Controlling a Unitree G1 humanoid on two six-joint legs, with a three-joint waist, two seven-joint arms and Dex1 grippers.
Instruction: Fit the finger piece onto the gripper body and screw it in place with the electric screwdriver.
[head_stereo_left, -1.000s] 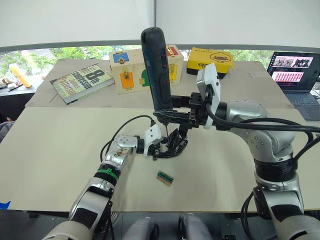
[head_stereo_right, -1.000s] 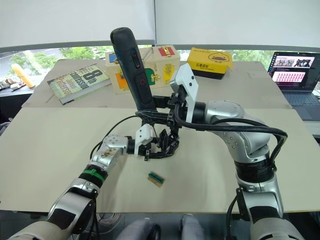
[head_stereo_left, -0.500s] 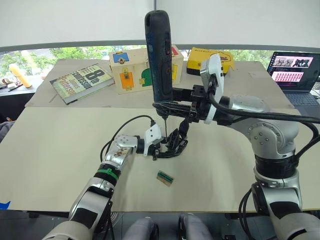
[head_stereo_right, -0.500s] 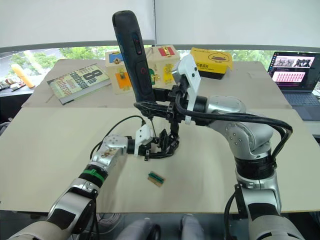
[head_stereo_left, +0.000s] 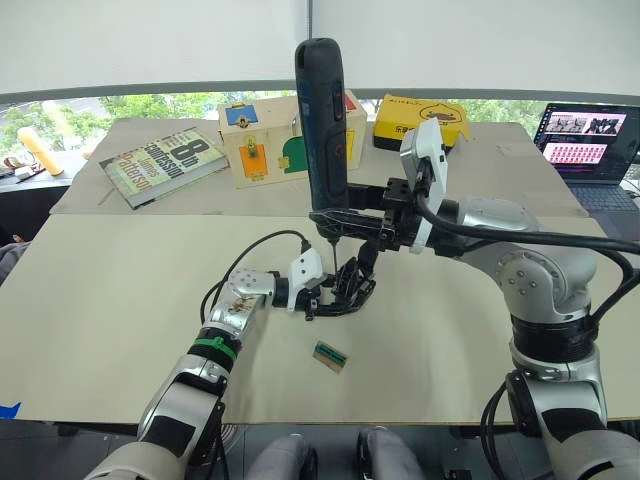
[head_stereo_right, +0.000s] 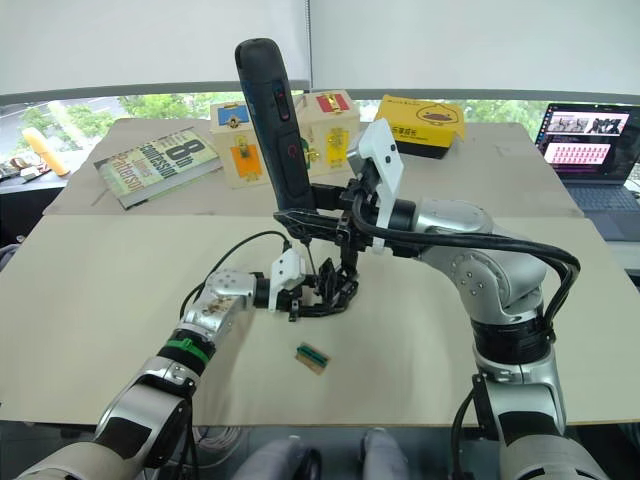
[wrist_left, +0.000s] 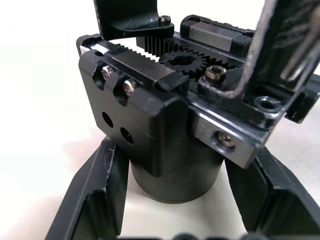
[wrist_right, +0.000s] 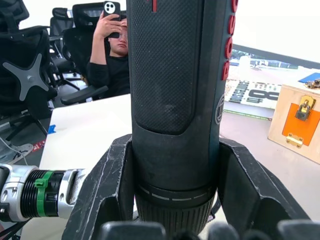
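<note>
Nearest on the pale matte table (head_stereo_left: 100, 330) lies a small green rectangular block (head_stereo_left: 330, 355), flat and alone. Just beyond it, toward the middle, the left gripper (wrist_left: 170, 200) has its two black ribbed fingers (wrist_left: 95, 195) clamped on the round base of the gripper body (wrist_left: 160, 135). That body is a chunky black machined block with a toothed gear and racks on top, silver screw heads and small round holes in its faces. It is held up off the table with its top turned toward the right gripper; which way its finger points cannot be told.

Above it the right gripper (wrist_right: 172, 220) holds the electric screwdriver (head_stereo_left: 322, 125) near its lower end. This is a thick dark cylinder with a finely stippled grip, red markings and side buttons. Its long axis stands nearly upright, with the thin bit down over the gripper body.

Farther back lie a book (head_stereo_left: 163, 163), a wooden box (head_stereo_left: 262, 140), a yellow box (head_stereo_left: 425, 118), and a laptop (head_stereo_left: 592, 150) at far right.
</note>
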